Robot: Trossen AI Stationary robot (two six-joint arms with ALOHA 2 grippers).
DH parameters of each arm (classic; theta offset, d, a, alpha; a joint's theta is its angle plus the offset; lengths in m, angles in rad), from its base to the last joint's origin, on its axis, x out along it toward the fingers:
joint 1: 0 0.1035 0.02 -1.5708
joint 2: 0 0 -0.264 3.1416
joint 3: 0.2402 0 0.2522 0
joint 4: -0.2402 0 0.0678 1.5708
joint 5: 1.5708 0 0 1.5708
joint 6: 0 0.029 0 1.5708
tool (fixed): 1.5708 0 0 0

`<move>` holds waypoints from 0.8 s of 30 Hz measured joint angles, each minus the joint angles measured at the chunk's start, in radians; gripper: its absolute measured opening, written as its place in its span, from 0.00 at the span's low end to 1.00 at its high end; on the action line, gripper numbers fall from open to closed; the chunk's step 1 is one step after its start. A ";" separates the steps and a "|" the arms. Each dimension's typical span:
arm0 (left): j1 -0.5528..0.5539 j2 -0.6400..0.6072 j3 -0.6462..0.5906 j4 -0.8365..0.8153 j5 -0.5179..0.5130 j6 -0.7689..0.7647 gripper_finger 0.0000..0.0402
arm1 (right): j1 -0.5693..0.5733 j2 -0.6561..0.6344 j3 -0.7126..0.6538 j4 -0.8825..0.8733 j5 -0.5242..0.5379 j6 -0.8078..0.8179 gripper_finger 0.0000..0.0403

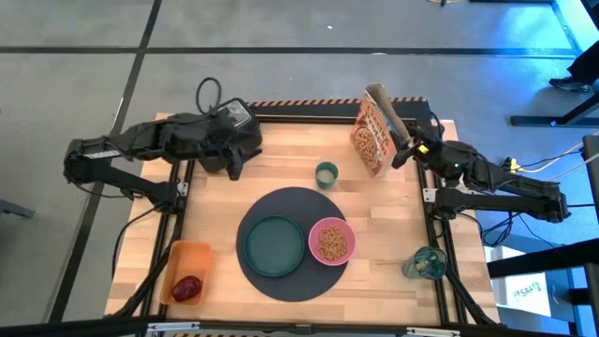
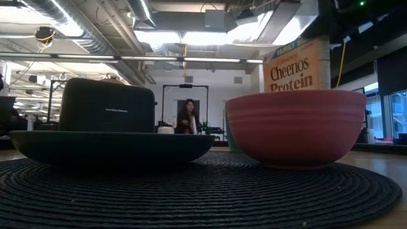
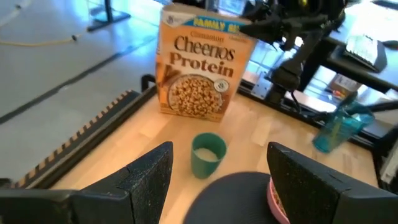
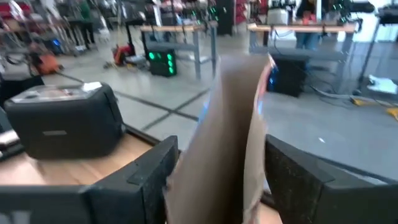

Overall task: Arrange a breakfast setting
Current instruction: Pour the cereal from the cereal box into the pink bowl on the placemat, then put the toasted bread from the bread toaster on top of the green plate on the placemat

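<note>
A dark grey round mat (image 1: 281, 281) lies mid-table. On it rest a teal plate (image 1: 275, 246) and a pink bowl (image 1: 331, 241) holding cereal. A small green cup (image 1: 326, 174) stands on the wood beyond the mat. A dark red fruit (image 1: 187, 286) lies in an orange tub at the near left. My right gripper (image 1: 404, 150) is shut on a Cheerios cereal box (image 1: 372, 131) at the far right. My left gripper (image 3: 217, 186) is open and empty above the table's far left, facing the cup (image 3: 207, 154). The bagel half and the spoon do not show. My right gripper pinches the cereal box's open top end (image 4: 231, 118) between its two fingers, one finger (image 4: 152, 171) on each broad face. It comes from the table's right side, roughly level. The box stands nearly upright with its bottom edge (image 3: 189, 115) on the table.
A black toaster (image 1: 232, 124) stands at the far left, beside my left arm. A blue glass (image 1: 426, 264) stands at the near right. The orange tub (image 1: 187, 257) sits at the near left corner. A person shows far off in the room (image 2: 187, 116).
</note>
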 joint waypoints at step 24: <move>0.447 0.005 0.000 -0.253 0.084 0.188 0.60 | 0.000 0.115 0.403 0.038 -0.264 -0.220 0.54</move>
